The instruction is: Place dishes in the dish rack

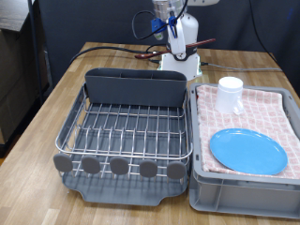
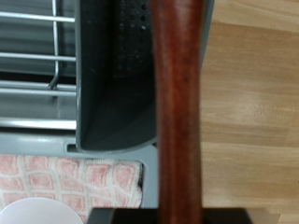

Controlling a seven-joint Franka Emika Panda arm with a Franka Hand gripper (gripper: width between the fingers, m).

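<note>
My gripper [image 1: 174, 37] hangs at the exterior view's top, above the table behind the dish rack [image 1: 127, 131]. It is shut on the reddish-brown wooden spoon [image 2: 177, 112], whose handle fills the middle of the wrist view; in the exterior view the spoon [image 1: 199, 43] sticks out beside the hand. The rack's grey caddy [image 1: 136, 89] stands empty below it and also shows in the wrist view [image 2: 117, 84]. The white mug [image 1: 230, 94] and the bright-blue plate [image 1: 247, 150] lie on pink checked cloth in the grey crate [image 1: 244, 197]. The rack holds no dishes.
The crate stands tight against the rack on the exterior view's right. The robot's white base [image 1: 183, 64] and cables sit on the wooden table [image 1: 56, 103] behind the caddy. Bare wood [image 2: 252, 112] shows beside the caddy in the wrist view.
</note>
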